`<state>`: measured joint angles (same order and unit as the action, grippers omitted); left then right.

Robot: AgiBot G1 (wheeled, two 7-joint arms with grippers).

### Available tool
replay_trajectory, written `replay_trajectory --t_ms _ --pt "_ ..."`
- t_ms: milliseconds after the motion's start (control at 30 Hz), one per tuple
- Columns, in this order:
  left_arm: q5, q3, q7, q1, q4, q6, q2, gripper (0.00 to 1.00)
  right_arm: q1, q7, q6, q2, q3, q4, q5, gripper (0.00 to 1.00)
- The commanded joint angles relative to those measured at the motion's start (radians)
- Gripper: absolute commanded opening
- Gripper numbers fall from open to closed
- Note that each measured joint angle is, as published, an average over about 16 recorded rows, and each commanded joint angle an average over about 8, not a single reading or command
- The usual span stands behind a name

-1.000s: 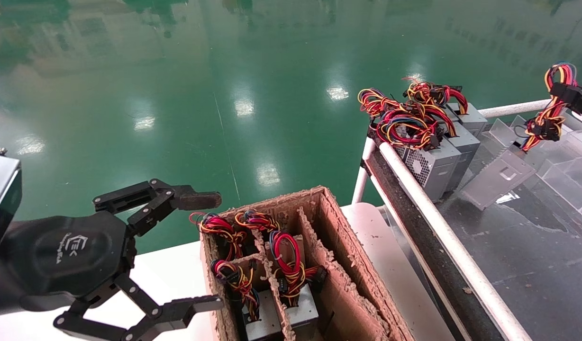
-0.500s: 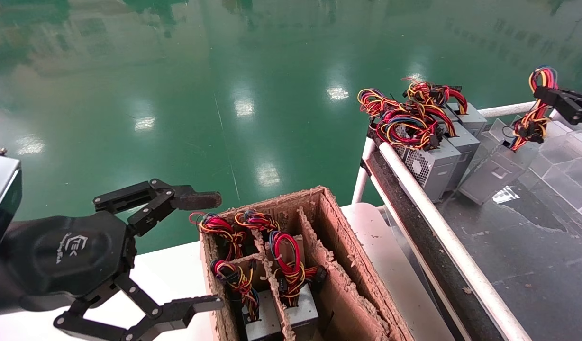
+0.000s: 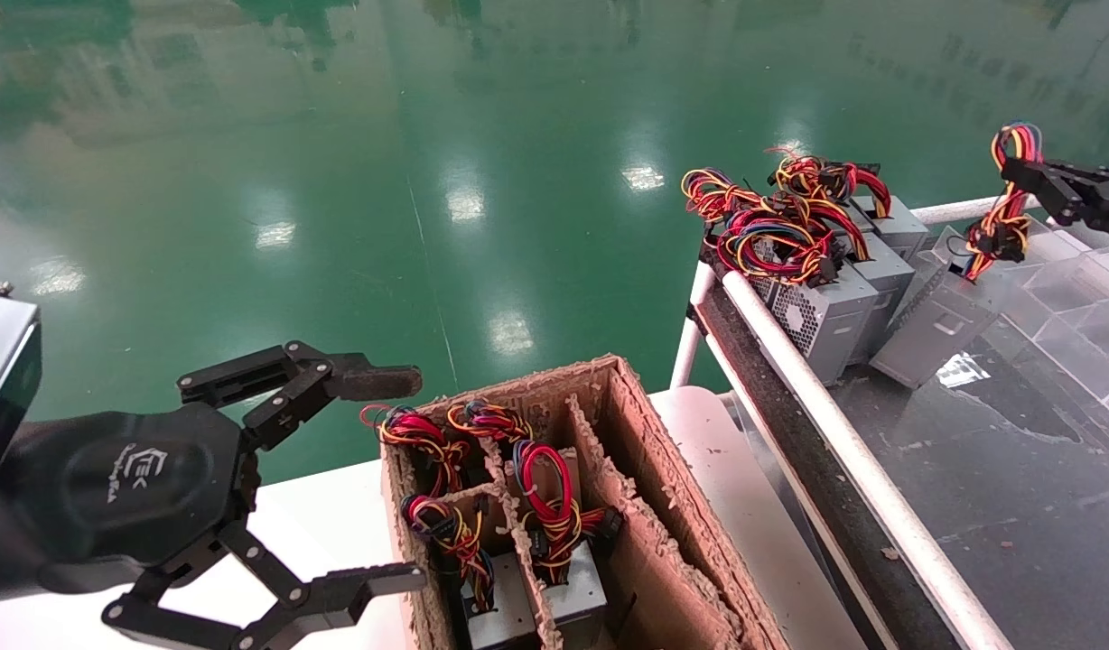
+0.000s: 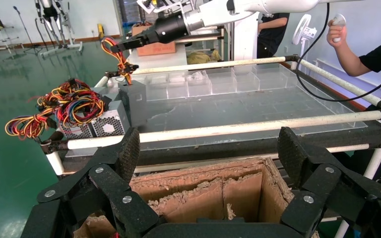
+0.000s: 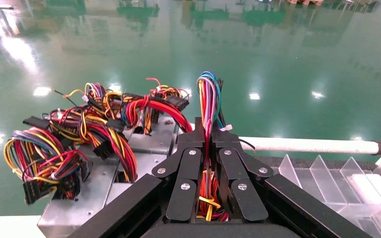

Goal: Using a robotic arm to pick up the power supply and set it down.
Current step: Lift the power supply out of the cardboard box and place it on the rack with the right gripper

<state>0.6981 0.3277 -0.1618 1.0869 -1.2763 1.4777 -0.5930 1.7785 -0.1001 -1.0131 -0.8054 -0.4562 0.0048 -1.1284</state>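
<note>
Grey power supply (image 3: 936,327) dangles by its wire bundle (image 3: 997,226) — right gripper (image 3: 1029,171) pinches the wires, aligning it beside the row of supplies (image 3: 834,298); left gripper (image 3: 374,478) waits wide — over the cardboard box (image 3: 645,469).

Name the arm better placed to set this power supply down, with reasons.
The right. Its claw is shut on the wire bundle of the power supply, beside the row of others on the bench. The left claw hangs open, empty, by the cardboard box.
</note>
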Motion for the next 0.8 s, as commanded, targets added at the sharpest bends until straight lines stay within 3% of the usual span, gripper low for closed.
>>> replay_trajectory --t_ms 33,800 --pt "0.000 0.000 0.000 0.000 0.000 0.000 0.000 1.00 0.005 0.003 0.008 -0.007 -0.001 0.001 -0.002 0.00" --pt "0.000 0.001 0.000 0.000 0.000 0.000 0.000 1.00 0.043 -0.003 0.138 -0.124 -0.020 0.001 -0.029 0.00"
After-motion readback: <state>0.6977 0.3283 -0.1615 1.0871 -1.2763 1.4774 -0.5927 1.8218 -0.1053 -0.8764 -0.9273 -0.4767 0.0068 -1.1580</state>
